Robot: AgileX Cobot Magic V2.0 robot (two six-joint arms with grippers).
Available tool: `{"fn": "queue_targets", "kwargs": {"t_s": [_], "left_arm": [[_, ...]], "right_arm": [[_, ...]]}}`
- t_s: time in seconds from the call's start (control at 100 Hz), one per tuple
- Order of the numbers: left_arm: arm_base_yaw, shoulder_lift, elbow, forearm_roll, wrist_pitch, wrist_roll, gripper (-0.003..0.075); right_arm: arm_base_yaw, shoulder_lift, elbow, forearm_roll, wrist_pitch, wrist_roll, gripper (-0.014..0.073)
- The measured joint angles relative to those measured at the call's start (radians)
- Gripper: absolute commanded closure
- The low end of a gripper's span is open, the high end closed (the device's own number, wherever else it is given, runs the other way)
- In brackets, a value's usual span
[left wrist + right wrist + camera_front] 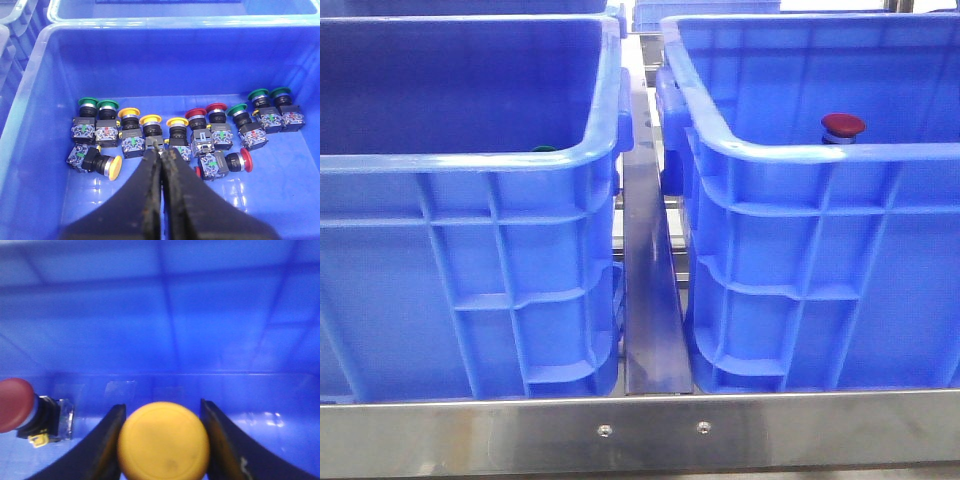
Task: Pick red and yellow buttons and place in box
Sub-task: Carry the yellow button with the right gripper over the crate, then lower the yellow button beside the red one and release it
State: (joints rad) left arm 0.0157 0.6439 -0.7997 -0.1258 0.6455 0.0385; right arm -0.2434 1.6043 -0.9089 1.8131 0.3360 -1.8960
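Right gripper (162, 440) holds yellow button (163, 440) inside box (160, 315), red button (15, 405) lying near; left gripper (162, 165) pinched closed over button crate (40, 100).

Industrial sorting bench in a workshop or factory cell: two blue ribbed plastic crates (470, 250) side by side on a bare stainless-steel frame (650, 432), one stocked with rows of panel push buttons (190, 132).

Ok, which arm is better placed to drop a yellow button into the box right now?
Right. Its hand already grips a yellow button low inside a blue box, beside a red button. The left hand is shut and empty over the supply crate.
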Motion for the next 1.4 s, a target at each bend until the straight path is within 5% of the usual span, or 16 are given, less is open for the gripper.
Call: {"fn": "queue_targets", "kwargs": {"t_s": [0.64, 1.4], "left_arm": [[0.000, 0.000, 0.000, 0.000, 0.000, 0.000, 0.0739], [0.000, 0.000, 0.000, 0.000, 0.000, 0.000, 0.0739]], "right_arm": [[-0.001, 0.167, -0.151, -0.004, 0.074, -0.086, 0.0473], [-0.001, 0.209, -0.123, 0.007, 0.102, -0.112, 0.0469]]}}
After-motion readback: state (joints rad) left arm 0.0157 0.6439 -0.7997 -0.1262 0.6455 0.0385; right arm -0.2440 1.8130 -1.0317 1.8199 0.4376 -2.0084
